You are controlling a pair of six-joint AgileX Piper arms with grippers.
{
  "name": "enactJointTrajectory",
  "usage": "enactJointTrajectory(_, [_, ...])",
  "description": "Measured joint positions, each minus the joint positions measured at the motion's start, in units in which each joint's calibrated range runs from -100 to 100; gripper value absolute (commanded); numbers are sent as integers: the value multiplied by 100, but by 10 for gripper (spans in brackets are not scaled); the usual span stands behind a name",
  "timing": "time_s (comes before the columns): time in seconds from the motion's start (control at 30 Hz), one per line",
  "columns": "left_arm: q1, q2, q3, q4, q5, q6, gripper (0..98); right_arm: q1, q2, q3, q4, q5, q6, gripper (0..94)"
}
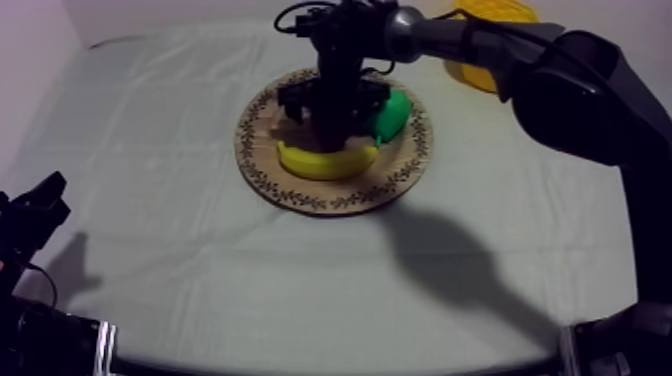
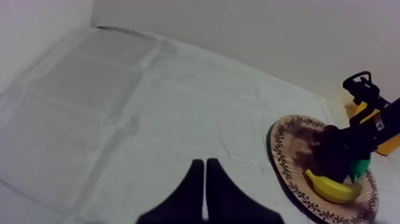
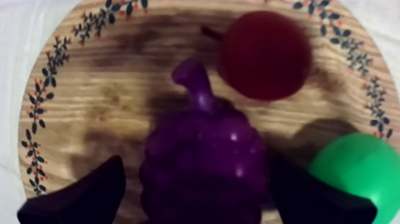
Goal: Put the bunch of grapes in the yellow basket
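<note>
From above, my right gripper (image 1: 335, 122) is down at the middle of the board (image 1: 300, 196), behind the banana (image 1: 325, 162). The basket (image 1: 492, 14) waits at the table's (image 1: 180, 290) far right corner. In the left wrist view, my left gripper (image 2: 204, 179) is pinched to a narrow wedge, out of the way. In the right wrist view, the fingers (image 3: 89, 192) are spread wide astride the grapes (image 3: 202, 161) on the board, beside the small red fruit (image 3: 265, 53), placed, I judge, to close.

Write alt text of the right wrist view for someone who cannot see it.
A purple bunch of grapes lies on the round wooden board, with the two black fingers of the right gripper open at either side of it. A small red fruit and a green pear lie beside it.
</note>
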Motion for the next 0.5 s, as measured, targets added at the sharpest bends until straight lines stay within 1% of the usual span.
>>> enactJointTrajectory(0.13, [0, 0, 0, 0, 0, 0, 1, -5, 8, -14, 32, -6, -6, 690])
enactJointTrajectory(0.33, [0, 0, 0, 0, 0, 0, 1, -9, 24, -32, 32, -6, 1, 503])
enactJointTrajectory(0.5, [0, 0, 0, 0, 0, 0, 1, 6, 24, -44, 32, -10, 36, 377])
